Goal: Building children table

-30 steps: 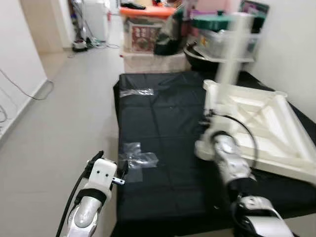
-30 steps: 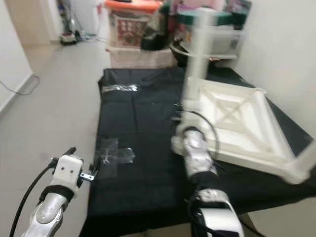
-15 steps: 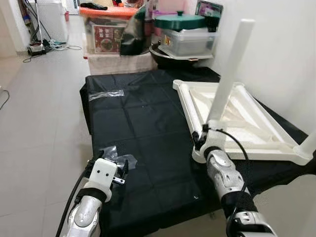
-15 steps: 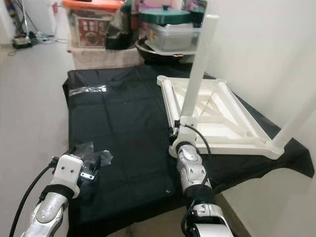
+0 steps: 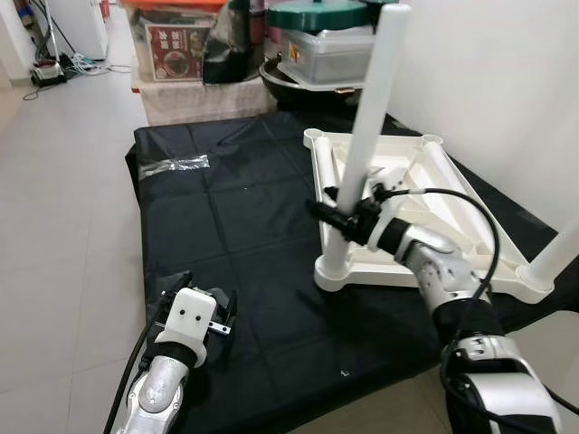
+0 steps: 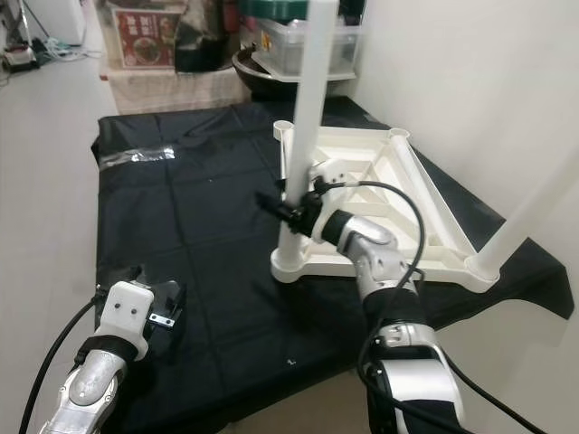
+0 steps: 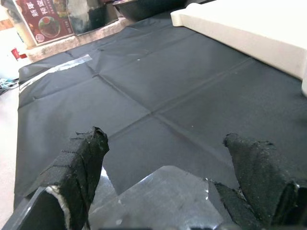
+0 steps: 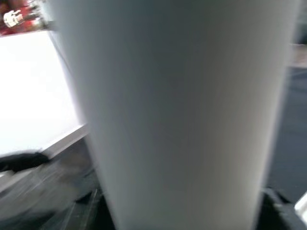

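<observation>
A white children's table [image 5: 407, 141] lies upside down on a black sheet [image 5: 235, 208]. One white leg [image 5: 375, 81] stands upright in its near left corner socket. A second leg [image 5: 559, 253] rises at the near right corner. My right gripper [image 5: 342, 210] reaches across and is shut on the lower part of the upright leg, which looms close in the right wrist view [image 8: 182, 110]. My left gripper [image 5: 197, 306] hovers low over the sheet's front left part, open, with its fingers [image 7: 79, 167] spread above a clear plastic piece [image 7: 158, 196].
Storage boxes [image 5: 181, 54] and a green-lidded container [image 5: 330, 45] are stacked behind the sheet. A clear tape strip [image 5: 176, 165] lies on the sheet's far left. A white wall runs along the right. Tiled floor [image 5: 63, 226] spreads to the left.
The camera has shifted closer to the table. My right gripper has risen from the table's corner base and closed around the upright leg. The left arm has barely moved.
</observation>
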Motion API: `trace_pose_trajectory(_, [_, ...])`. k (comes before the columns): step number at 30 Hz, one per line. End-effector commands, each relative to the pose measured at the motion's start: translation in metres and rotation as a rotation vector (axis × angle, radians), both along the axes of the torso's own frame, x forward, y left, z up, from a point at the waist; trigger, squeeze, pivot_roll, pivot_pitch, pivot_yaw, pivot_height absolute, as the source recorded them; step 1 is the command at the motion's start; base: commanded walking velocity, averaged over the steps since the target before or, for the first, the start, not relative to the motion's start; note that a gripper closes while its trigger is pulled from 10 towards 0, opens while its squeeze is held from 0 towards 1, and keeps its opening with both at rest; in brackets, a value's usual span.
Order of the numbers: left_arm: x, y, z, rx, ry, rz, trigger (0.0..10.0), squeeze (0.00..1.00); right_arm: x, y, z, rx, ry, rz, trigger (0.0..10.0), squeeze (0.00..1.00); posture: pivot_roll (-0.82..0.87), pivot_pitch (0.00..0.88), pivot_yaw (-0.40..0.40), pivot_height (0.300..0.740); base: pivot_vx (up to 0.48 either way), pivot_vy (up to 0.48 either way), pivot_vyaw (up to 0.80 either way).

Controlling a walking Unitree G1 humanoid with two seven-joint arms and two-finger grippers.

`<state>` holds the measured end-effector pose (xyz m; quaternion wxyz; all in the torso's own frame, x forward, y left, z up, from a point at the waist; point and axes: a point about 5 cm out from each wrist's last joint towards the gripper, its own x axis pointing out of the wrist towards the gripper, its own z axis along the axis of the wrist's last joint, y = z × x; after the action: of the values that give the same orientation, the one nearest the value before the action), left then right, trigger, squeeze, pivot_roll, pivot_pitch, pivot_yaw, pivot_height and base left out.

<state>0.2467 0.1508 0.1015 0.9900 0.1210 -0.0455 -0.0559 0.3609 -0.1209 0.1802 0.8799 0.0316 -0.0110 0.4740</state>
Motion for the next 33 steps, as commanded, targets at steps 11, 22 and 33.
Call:
trace_pose_trajectory(11, [-0.002,-0.002,-0.003,0.006,0.008,-0.001,10.0,0.00,0.007,-0.007,-0.056,-0.174,0.169,-0.450,0.0,0.00,0.03,0.000,-0.085,0.740,0.000,0.000,0.00])
trace_pose_trajectory(22, [-0.003,0.000,-0.004,0.013,0.011,0.003,10.0,0.00,-0.020,-0.084,-0.100,-0.349,0.462,-1.301,0.0,0.00,0.03,0.000,-0.076,0.740,0.000,0.000,0.00])
trace_pose_trajectory(33, [-0.001,0.001,-0.005,0.020,0.012,0.002,10.0,0.00,-0.012,-0.050,-0.080,-0.216,0.375,-1.239,10.0,1.00,0.03,0.000,-0.072,0.740,0.000,0.000,0.00])
